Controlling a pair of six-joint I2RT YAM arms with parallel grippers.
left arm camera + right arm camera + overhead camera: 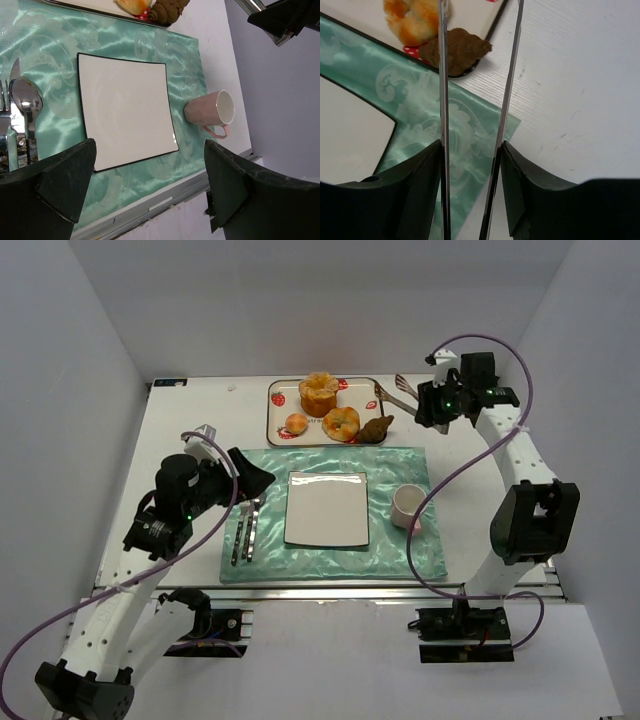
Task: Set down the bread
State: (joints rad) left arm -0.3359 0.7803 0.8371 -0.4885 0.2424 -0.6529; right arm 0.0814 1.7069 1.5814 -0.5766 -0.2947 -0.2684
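Observation:
The bread, a tall golden muffin with a browned top, stands at the back of the strawberry-print tray. It is out of both wrist views. My right gripper is right of the tray and half open around metal tongs, which point toward the tray. In the right wrist view the gripper presses both tong arms, which stay apart and empty. My left gripper is open and empty over the left of the green placemat; it also shows in the left wrist view.
A flatter bun, a small bun and a dark pastry share the tray. A white square plate sits mid-mat, a pink mug to its right, cutlery to its left.

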